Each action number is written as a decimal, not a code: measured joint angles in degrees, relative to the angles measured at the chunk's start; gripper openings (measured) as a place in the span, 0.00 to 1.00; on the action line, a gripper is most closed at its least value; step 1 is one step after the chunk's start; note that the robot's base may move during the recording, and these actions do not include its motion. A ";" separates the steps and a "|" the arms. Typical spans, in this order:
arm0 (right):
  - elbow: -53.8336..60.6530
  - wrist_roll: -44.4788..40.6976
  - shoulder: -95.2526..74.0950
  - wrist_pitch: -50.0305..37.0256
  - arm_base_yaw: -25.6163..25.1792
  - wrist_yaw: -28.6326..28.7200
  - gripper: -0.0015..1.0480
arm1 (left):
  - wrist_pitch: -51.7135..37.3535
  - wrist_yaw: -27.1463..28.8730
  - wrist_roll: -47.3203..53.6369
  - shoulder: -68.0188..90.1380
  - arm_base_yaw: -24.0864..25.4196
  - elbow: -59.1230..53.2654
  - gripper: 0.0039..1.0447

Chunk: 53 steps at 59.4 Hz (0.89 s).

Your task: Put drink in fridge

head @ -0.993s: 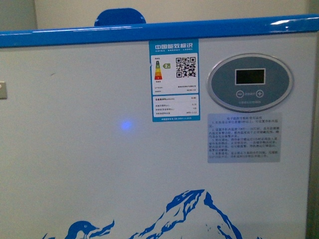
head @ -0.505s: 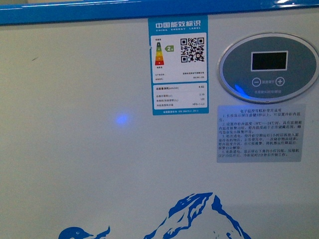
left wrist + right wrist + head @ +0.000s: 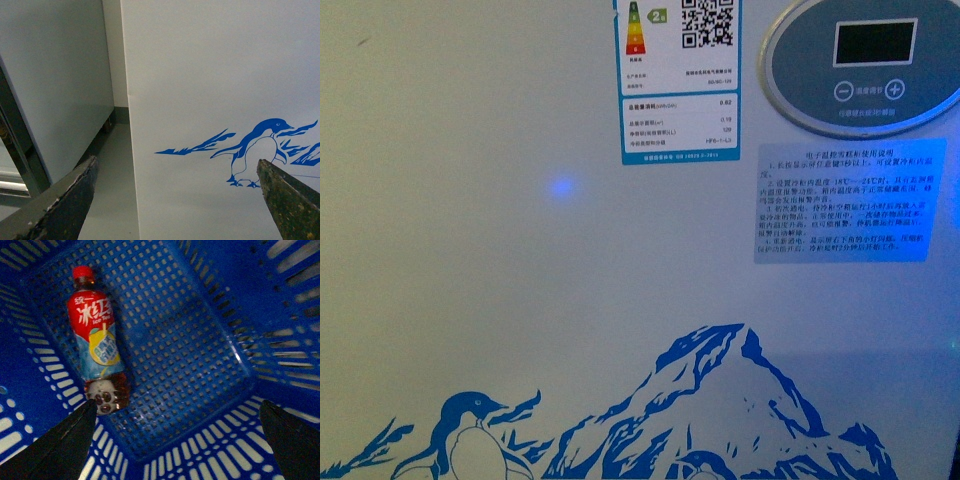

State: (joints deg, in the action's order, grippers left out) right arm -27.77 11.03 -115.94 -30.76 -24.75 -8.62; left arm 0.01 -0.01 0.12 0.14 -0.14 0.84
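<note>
Left end effector (image 3: 176, 165) is open and empty, fingers wide apart, facing the white wall of the fridge (image 3: 210, 75) near its corner. The penguin picture (image 3: 257, 152) shows between the fingers, close to one tip. A grey cabinet (image 3: 55, 85) stands beside the fridge, with a strip of floor (image 3: 112, 190) between them. The front view is filled by the fridge front. The penguin is low left, then a blue light spot (image 3: 560, 187), the energy label (image 3: 680, 85) top centre and the mountain drawing (image 3: 720, 400) below. The oval control panel (image 3: 865, 65) is top right, with an instruction sticker (image 3: 850, 200) under it. Right end effector (image 3: 177, 405) is open and empty over the blue basket (image 3: 280, 315). The drink (image 3: 97, 345), a red-capped bottle, lies on its side on the basket floor, ungripped.
</note>
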 joint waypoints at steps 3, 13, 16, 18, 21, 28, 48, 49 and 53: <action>-1.70 1.53 -3.23 -1.11 0.61 0.57 0.93 | 0.00 0.02 0.00 0.00 0.00 0.00 0.92; -6.97 4.68 -12.46 -4.52 2.80 2.64 0.93 | 0.00 0.00 -0.02 0.00 0.00 0.00 0.92; -8.35 5.55 -14.69 -4.94 3.15 3.23 0.93 | 0.00 0.02 0.00 0.00 0.00 0.00 0.92; -9.40 6.01 -16.31 -5.18 3.30 3.61 0.93 | 0.00 0.02 0.00 0.00 0.00 0.00 0.92; -11.17 6.99 -18.88 -5.29 3.48 4.02 0.93 | 0.00 0.00 0.00 0.00 0.00 0.00 0.92; -16.15 9.27 -25.24 -5.35 3.69 5.35 0.93 | 0.00 0.02 0.00 0.00 0.00 0.00 0.92; -27.10 12.50 -35.56 -3.26 5.57 8.55 0.93 | 0.00 0.02 0.00 0.00 0.00 0.00 0.92; -27.45 12.57 -35.87 -3.06 5.60 8.52 0.93 | 0.00 0.02 0.00 0.00 0.00 0.00 0.92; -29.29 12.87 -37.38 -2.05 5.77 8.44 0.93 | 0.00 0.02 -0.02 0.00 0.00 0.00 0.92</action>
State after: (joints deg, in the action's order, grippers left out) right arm -57.06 23.90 -153.32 -32.82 -18.98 -0.19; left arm 0.01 0.01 0.10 0.14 -0.14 0.84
